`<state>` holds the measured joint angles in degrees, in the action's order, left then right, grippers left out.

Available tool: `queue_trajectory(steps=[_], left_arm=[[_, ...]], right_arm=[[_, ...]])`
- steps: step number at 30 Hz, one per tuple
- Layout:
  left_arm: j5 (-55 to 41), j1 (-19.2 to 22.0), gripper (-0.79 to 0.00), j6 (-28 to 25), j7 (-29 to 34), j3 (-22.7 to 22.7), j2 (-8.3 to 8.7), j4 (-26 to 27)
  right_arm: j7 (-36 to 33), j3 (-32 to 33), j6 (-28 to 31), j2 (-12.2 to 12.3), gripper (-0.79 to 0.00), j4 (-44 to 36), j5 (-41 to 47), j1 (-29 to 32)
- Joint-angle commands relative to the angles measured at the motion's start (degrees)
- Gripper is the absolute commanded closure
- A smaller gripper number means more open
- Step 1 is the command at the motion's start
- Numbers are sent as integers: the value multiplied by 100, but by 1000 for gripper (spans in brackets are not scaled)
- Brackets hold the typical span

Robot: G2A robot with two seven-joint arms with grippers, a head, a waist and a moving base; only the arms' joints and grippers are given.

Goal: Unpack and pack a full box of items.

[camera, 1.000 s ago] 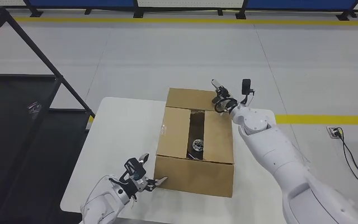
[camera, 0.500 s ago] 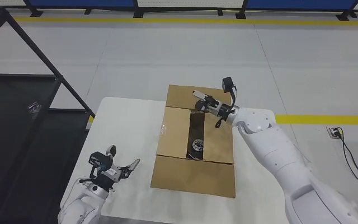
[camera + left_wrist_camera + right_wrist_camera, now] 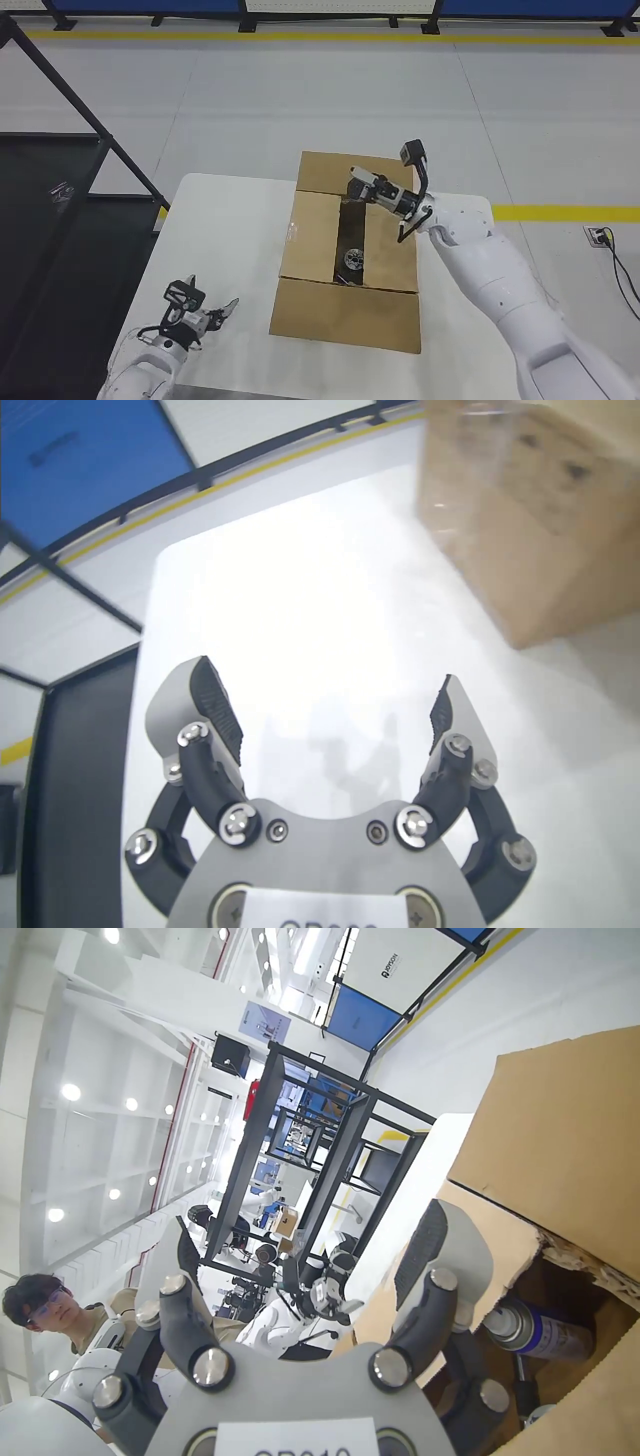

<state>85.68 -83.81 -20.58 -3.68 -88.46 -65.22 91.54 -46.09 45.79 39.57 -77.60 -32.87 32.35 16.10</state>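
White table [image 3: 220,260], rounded corners. Black metal frame [image 3: 130,165] stands on the floor off the table's left edge, with one strut slanting down toward the far-left corner and a dark panel [image 3: 40,250] inside it. Yellow floor line [image 3: 300,36] runs along the far side, under blue panels [image 3: 140,6]. Second yellow stripe [image 3: 570,212] off the right edge, floor socket with cable [image 3: 598,237] just beside it.

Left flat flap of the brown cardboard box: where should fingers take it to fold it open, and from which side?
Grip the left flap of the brown cardboard box at its free inner edge along the dark gap, coming from above with one finger dipped into the gap. It lies flat, hinged on the box's outer left side, so likely only that edge is grippable.
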Motion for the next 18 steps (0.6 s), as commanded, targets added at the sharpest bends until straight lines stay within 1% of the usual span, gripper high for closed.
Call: queue_trajectory(steps=[1, 3, 4, 6, 10, 13, 15, 17, 18], left_arm=[[88, 118, -785, -98, 54, 80, -1, -26], [289, 357, -785, 38, 303, 311, -26, -104], [302, 502, -785, -5, 393, 442, -42, -200], [503, 836, -785, 119, 642, 644, -69, -452], [757, 1292, -785, 263, 786, 1004, -125, -893], [621, 1532, -785, 378, 729, 1111, -167, -1179], [374, 1678, -785, 568, 668, 1139, -208, -1359], [48, 1855, -785, 623, 641, 1186, -252, -1544], [34, 1951, -785, 630, 641, 1238, -267, -1623]], right_arm=[[-3, 82, -1, 38, -785, -115, -33, 76], [10, 164, -16, 77, -785, -227, -84, 146], [19, 202, -31, 97, -785, -286, -123, 181], [80, 285, -50, 138, -785, -400, -205, 258], [192, 459, -90, 225, -785, -645, -363, 461], [236, 593, -130, 285, -785, -827, -433, 612], [263, 673, -176, 317, -785, -934, -477, 693], [266, 743, -213, 343, -785, -1040, -513, 761], [266, 778, -225, 355, -785, -1088, -532, 790]])
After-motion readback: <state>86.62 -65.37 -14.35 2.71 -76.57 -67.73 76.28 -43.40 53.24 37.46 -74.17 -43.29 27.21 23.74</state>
